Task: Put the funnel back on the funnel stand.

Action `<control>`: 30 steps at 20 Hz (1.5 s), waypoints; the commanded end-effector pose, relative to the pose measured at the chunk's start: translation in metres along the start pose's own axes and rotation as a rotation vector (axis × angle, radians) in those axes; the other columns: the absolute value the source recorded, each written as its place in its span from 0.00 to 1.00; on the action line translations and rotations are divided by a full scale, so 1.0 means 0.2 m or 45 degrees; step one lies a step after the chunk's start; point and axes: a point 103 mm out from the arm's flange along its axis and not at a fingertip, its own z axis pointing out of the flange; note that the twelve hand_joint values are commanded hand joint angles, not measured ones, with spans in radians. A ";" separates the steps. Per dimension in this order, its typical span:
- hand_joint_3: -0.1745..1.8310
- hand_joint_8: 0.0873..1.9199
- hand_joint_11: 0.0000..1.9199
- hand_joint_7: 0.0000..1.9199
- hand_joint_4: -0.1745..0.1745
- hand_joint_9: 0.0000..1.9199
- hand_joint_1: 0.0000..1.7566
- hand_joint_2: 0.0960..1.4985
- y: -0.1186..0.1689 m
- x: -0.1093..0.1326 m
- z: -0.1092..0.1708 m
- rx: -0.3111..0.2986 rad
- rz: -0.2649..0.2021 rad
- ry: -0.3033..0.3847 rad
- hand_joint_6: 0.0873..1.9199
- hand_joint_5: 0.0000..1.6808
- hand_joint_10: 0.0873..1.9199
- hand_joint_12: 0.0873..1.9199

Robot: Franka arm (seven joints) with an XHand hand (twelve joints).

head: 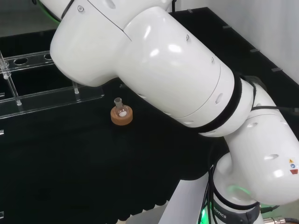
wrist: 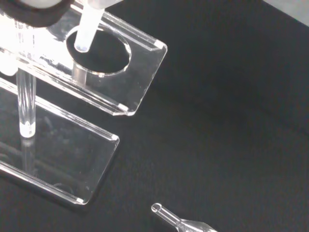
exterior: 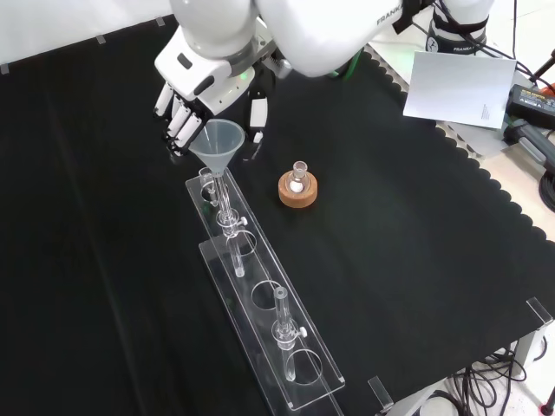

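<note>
In the front view a clear funnel (exterior: 218,139) hangs upright at the far end of the clear acrylic funnel stand (exterior: 299,381). The hand (exterior: 195,82) comes in from the top, its fingers (exterior: 178,121) on one side of the funnel's cone and its thumb (exterior: 257,115) on the other, shut on it. The funnel's stem (wrist: 88,26) points down into the round end hole (wrist: 104,53) of the stand's upper plate (wrist: 145,53), its tip about level with the plate. In the head view the stand (head: 46,98) lies at the left.
A small flask on a cork ring (exterior: 298,189) (head: 121,115) stands beside the stand's far end. Two glass tubes (exterior: 230,227) (exterior: 283,328) stand in other holes of the stand. A small clear glass piece (wrist: 186,224) lies on the cloth. A white sheet (exterior: 455,87) lies far right.
</note>
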 end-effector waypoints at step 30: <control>0.17 0.34 0.26 0.05 0.36 0.21 0.26 0.40 -0.06 0.01 0.11 0.049 0.001 0.076 0.00 0.15 0.34 0.69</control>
